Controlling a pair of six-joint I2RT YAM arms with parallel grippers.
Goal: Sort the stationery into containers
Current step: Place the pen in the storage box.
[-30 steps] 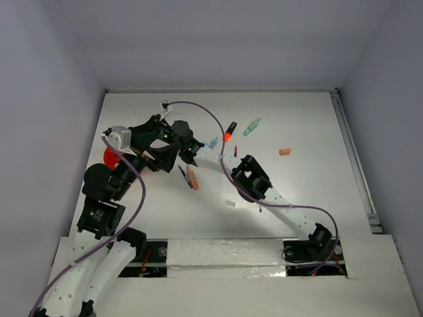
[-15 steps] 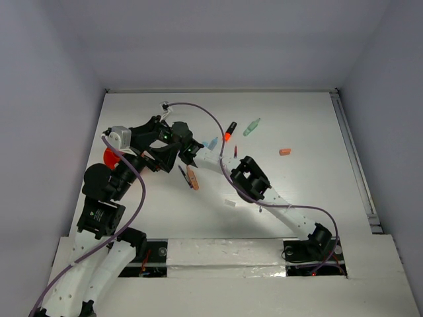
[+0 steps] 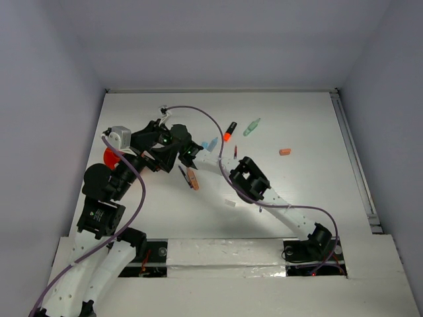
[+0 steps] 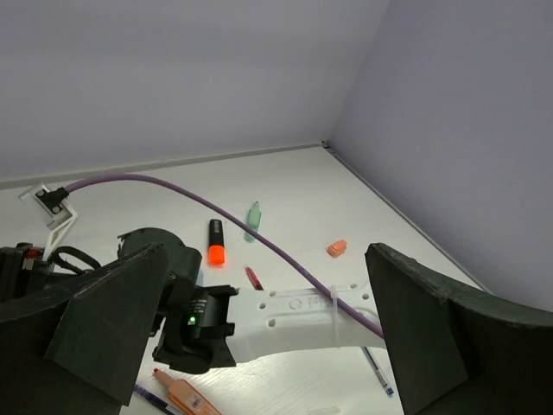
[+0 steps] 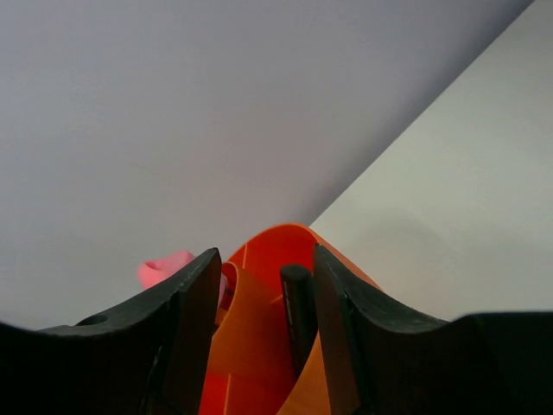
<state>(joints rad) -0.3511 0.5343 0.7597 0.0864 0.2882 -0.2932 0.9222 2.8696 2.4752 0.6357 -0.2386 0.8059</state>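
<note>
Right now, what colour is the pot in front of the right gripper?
The pot is orange-red, clearest in the right wrist view.

Small round orange-red pot [image 5: 259, 346]: smooth plastic, faintly translucent, with a soft sheen on its walls. The black fingers [image 5: 186, 328] on either side of it are matt plastic. White table top [image 3: 297, 119] flat matt; white perforated arm link [image 4: 302, 322] smooth moulded plastic; thin purple cable [image 4: 173, 186] satin, rubbery sheath; stubby orange marker with black cap [image 4: 216, 251] glossy plastic.
</note>
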